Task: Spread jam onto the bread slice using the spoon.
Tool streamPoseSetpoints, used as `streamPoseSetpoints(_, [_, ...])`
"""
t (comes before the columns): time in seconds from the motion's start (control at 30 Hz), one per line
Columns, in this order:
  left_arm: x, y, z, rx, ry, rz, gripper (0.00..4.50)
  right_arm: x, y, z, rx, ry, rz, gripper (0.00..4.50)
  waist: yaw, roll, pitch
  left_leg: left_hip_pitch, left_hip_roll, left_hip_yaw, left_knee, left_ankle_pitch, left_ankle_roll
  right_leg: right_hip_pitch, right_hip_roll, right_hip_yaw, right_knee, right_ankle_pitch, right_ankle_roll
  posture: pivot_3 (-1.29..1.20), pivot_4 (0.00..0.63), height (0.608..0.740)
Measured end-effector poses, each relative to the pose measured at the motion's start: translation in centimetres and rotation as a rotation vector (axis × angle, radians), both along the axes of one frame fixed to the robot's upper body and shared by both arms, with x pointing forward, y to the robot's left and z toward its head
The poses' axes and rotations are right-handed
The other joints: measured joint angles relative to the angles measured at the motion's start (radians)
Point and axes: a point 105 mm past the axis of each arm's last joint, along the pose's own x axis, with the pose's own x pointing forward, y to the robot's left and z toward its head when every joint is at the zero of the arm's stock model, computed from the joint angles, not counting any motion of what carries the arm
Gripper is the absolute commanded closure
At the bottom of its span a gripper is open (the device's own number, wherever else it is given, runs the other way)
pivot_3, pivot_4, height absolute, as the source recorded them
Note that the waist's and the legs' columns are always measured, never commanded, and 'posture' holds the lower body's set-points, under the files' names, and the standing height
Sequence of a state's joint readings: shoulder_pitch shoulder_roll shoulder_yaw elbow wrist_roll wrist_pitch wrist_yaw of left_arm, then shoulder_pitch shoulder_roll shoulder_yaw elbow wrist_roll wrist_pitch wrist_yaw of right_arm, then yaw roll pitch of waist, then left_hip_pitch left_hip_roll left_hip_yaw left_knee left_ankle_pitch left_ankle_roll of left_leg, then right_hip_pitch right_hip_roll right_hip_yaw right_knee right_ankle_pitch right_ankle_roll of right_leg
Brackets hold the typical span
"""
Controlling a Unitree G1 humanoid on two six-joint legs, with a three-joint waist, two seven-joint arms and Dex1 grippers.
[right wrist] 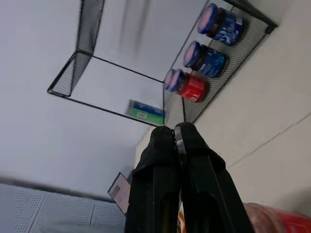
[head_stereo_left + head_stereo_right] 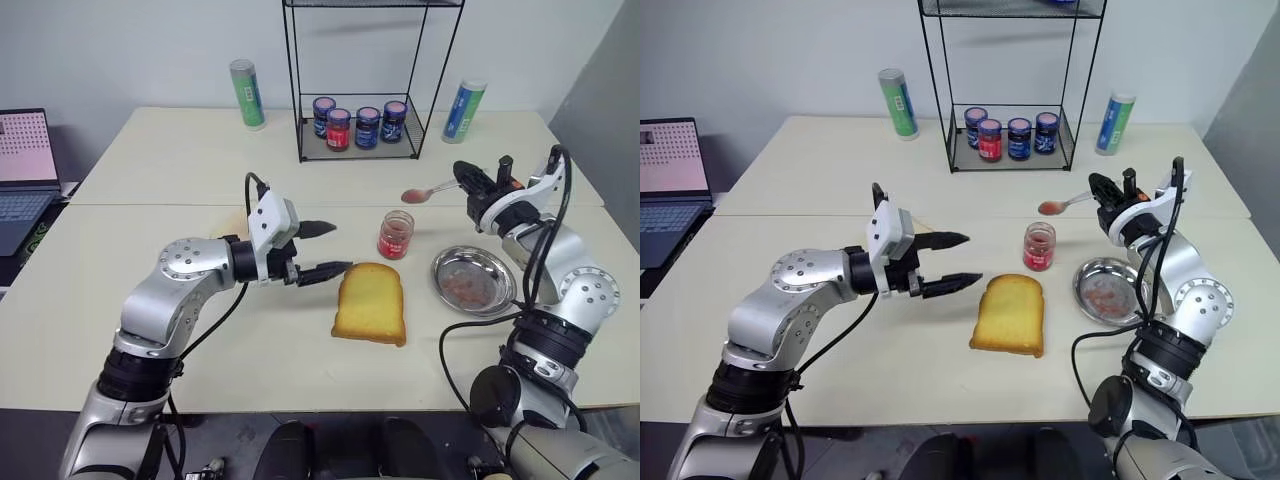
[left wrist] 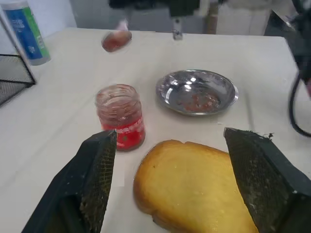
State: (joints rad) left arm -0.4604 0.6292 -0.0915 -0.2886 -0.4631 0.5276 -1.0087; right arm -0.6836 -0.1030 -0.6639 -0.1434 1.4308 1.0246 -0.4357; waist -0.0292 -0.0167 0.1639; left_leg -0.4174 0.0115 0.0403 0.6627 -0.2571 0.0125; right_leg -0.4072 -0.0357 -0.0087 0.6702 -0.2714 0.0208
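Right gripper (image 2: 468, 178) fingers clamped on the spoon (image 2: 428, 192), bowl loaded with jam, held above the jar (image 2: 396, 234). Bread slice (image 2: 371, 303) bare on worktop (image 2: 250, 360). Left gripper (image 2: 325, 250) fingers wide, beside bread. Keep bowl level, lower onto bread centre, smear outward lightly.
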Motion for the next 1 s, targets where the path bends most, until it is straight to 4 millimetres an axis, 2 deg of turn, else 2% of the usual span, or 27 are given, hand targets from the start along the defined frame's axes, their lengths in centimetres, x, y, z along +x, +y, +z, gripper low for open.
streamPoseSetpoints(0.1, [-1.1, 0.4, -1.0, 0.024, 0.033, -0.044, 0.84, -1.8, 1.5, -0.2, -0.076, -0.022, 0.061, 4.47, -0.001, 0.000, 0.000, 0.000, 0.001, 0.000, -0.001, 0.000, 0.000, 0.000, 0.001, 0.000, -0.002, 0.000, 0.000, 0.00, 0.150, 0.740])
streamPoseSetpoints(0.27, [-2.1, 1.1, -2.8, 0.039, 0.082, -0.049, 0.84, -4.7, 4.8, -2.9, -0.261, 0.000, 0.183, 4.47, 0.000, 0.000, 0.000, -0.001, 0.000, 0.000, -0.001, 0.000, 0.000, 0.000, 0.000, 0.000, -0.005, 0.000, 0.000, 0.00, 0.150, 0.740])
streamPoseSetpoints(0.47, [-3.1, 1.3, -4.2, 0.034, 0.096, -0.019, 0.84, -6.6, 6.6, -5.9, -0.504, -0.033, 0.240, 4.47, 0.002, 0.000, 0.000, -0.001, 0.000, 0.000, -0.001, 0.000, 0.000, 0.001, 0.000, 0.000, -0.007, 0.000, 0.001, 0.00, 0.150, 0.740])
streamPoseSetpoints(0.67, [-3.4, 1.4, -4.8, 0.035, 0.104, 0.003, 0.84, -6.9, 7.8, -6.3, -0.702, -0.165, 0.264, 4.47, 0.002, -0.001, 0.000, -0.001, 0.000, -0.001, -0.001, 0.000, 0.000, 0.001, 0.000, -0.001, -0.007, 0.000, 0.001, 0.00, 0.150, 0.740])
streamPoseSetpoints(1.0, [-3.3, 1.4, -4.8, 0.033, 0.100, 0.011, 0.84, -6.6, 8.4, -5.4, -0.773, -0.293, 0.261, 4.47, 0.003, -0.001, 0.000, -0.001, 0.000, -0.001, -0.001, 0.000, 0.000, 0.001, 0.000, -0.001, -0.006, 0.000, 0.001, 0.00, 0.150, 0.740])
